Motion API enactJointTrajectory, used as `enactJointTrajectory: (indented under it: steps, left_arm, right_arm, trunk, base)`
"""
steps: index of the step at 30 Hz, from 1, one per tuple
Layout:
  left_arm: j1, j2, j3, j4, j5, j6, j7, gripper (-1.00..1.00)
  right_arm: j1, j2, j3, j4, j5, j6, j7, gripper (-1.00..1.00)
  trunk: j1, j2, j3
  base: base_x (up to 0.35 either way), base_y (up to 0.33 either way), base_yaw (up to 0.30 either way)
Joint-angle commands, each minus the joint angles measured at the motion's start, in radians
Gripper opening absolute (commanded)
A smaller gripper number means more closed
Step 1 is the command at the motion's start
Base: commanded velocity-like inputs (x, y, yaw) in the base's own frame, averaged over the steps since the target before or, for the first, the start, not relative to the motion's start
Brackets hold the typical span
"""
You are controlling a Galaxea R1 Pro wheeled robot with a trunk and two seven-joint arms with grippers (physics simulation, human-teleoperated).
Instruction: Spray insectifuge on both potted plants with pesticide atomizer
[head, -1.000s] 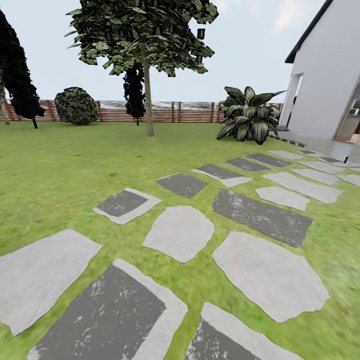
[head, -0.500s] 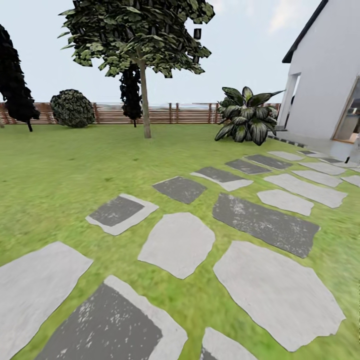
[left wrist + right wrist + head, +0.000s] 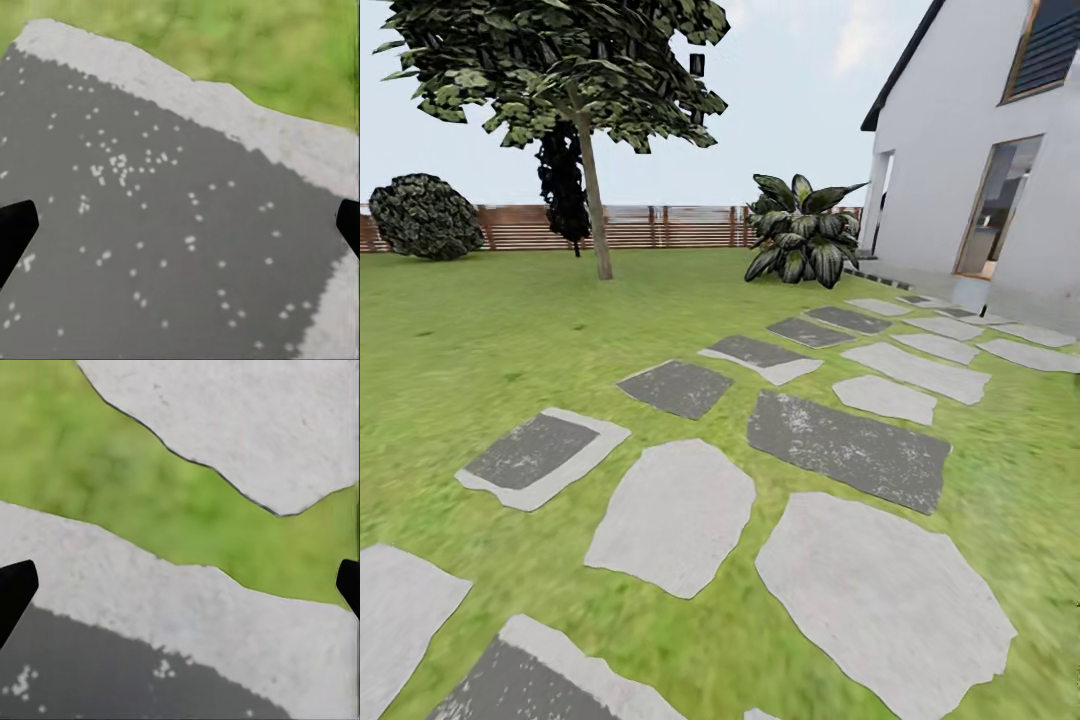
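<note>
Camera swung right since before: lawn (image 3: 480, 330), stepping stones (image 3: 670, 515), fence (image 3: 650, 227), house (image 3: 980, 150); both jaws wide apart, empty.

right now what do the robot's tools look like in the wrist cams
Little of them shows. In the left wrist view, the left tool appears as two plain black, wedge-shaped fingertips poking in from opposite edges of the picture, over a dark grey speckled paving stone. The right tool looks alike: matte black tapering fingertips. No cables or markings are visible.
</note>
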Motion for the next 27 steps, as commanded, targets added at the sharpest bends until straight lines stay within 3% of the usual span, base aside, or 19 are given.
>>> enactJointTrajectory:
  steps: [1,27]
  left_arm:
    - [0.0,0.0,0.002,0.001,0.001,-0.003,0.0,1.0]
    - [0.0,0.0,0.002,0.001,0.001,-0.003,0.0,1.0]
  right_arm:
    - [0.0,0.0,-0.001,0.0,0.0,-0.002,0.001,1.0]
    - [0.0,0.0,-0.001,0.0,0.0,-0.002,0.003,1.0]
  trunk:
    - [0.0,0.0,-0.001]
    - [0.0,0.0,-0.001]
  base:
    - [0.339,0.0,-0.3]
    - [0.339,0.0,-0.3]
